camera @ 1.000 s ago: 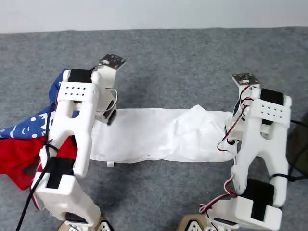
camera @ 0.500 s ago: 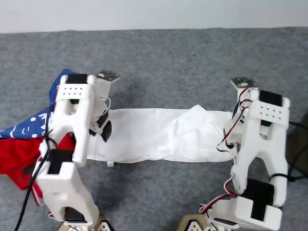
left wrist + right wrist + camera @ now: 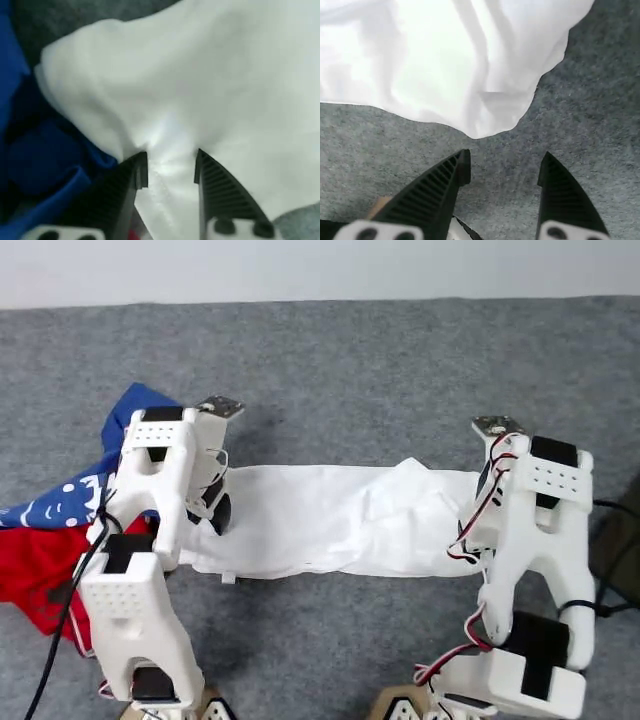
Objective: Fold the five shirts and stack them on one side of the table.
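1. High view – a white shirt (image 3: pixel 330 520) is laid out as a long band across the middle of the grey table (image 3: pixel 400 370), between the two arms.
   - At the left end a blue shirt (image 3: pixel 125 420) with white spots and a red shirt (image 3: pixel 35 565) are heaped together. The blue one is partly overlapped by the white cloth's end.
   - The left gripper (image 3: pixel 213 510) is set down on the left end of the white shirt.
   - The right arm (image 3: pixel 530 530) is placed at the right end of the band.

2. Left wrist view – the left gripper (image 3: pixel 170 167) is seen part open on a puckered fold of the white shirt (image 3: pixel 210 75), with cloth lying between the two dark fingers (image 3: pixel 210 180).
   - The blue shirt (image 3: pixel 30 165) is seen just beside this fold, under the white edge.

3. Right wrist view – the right gripper (image 3: pixel 502 170) is held spread, nothing between its fingers (image 3: pixel 440 190).
   - It is placed over bare grey table (image 3: pixel 370 135), just off the rounded edge of the white shirt (image 3: pixel 445 60) – near the cloth but apart from it.
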